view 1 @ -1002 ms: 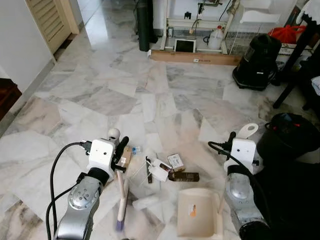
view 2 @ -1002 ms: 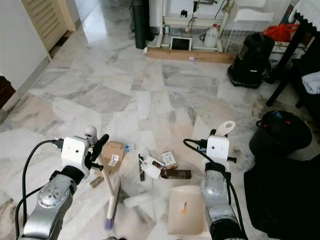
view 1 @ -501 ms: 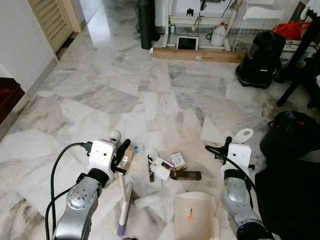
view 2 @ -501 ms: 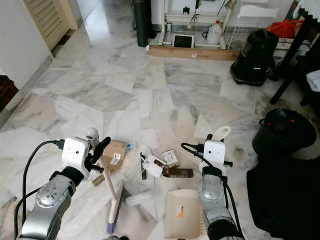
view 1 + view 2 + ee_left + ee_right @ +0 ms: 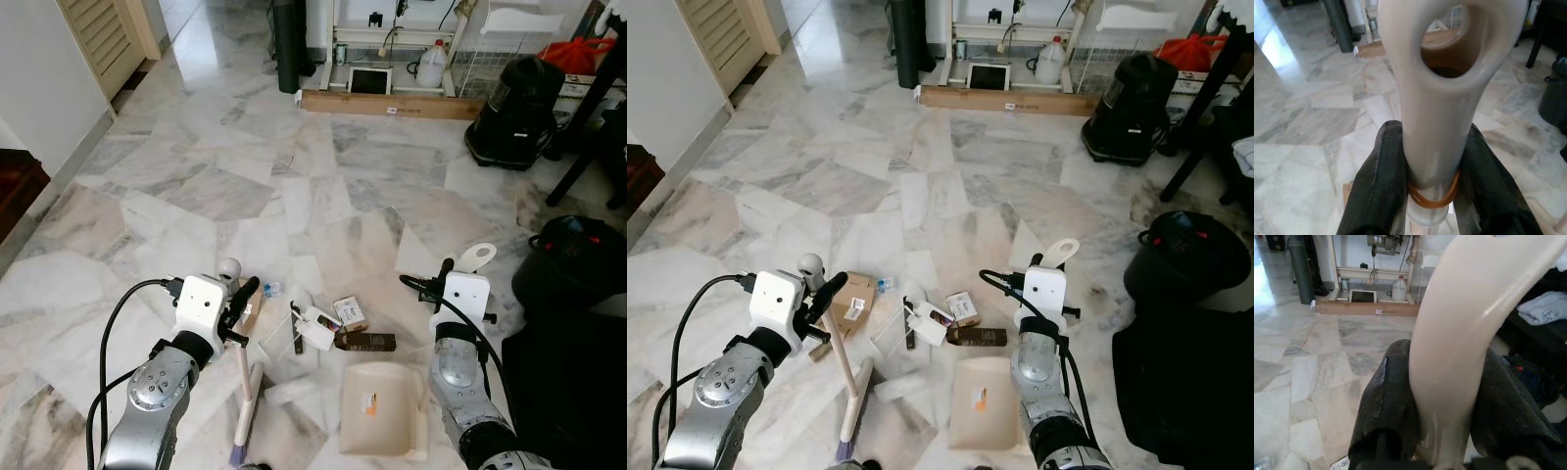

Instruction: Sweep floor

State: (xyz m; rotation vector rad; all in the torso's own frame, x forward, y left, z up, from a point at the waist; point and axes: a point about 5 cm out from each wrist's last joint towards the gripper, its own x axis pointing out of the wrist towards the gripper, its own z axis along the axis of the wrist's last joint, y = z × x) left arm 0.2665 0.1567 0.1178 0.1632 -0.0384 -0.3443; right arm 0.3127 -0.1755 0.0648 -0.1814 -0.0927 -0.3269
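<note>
The left gripper (image 5: 1432,188) squeezes the broom (image 5: 242,392) handle — the right gripper (image 5: 1447,406) squeezes the dustpan (image 5: 380,408) handle, beside trash (image 5: 333,328) on the floor (image 5: 294,176).

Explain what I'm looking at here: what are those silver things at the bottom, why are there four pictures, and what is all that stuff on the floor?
The silver things are the two arms of a walking humanoid robot. The two wide pictures come from cameras in its head, looking down at a marble floor. The two close-ups come from cameras on its wrists. The left gripper has its jaws shut on a pale broom, whose bristles rest on the floor. The right gripper is shut on the upright handle of a beige dustpan lying flat on the floor. Between them lies litter: a small cardboard box, paper scraps and a dark wrapper. A black bin stands to the right.
</note>
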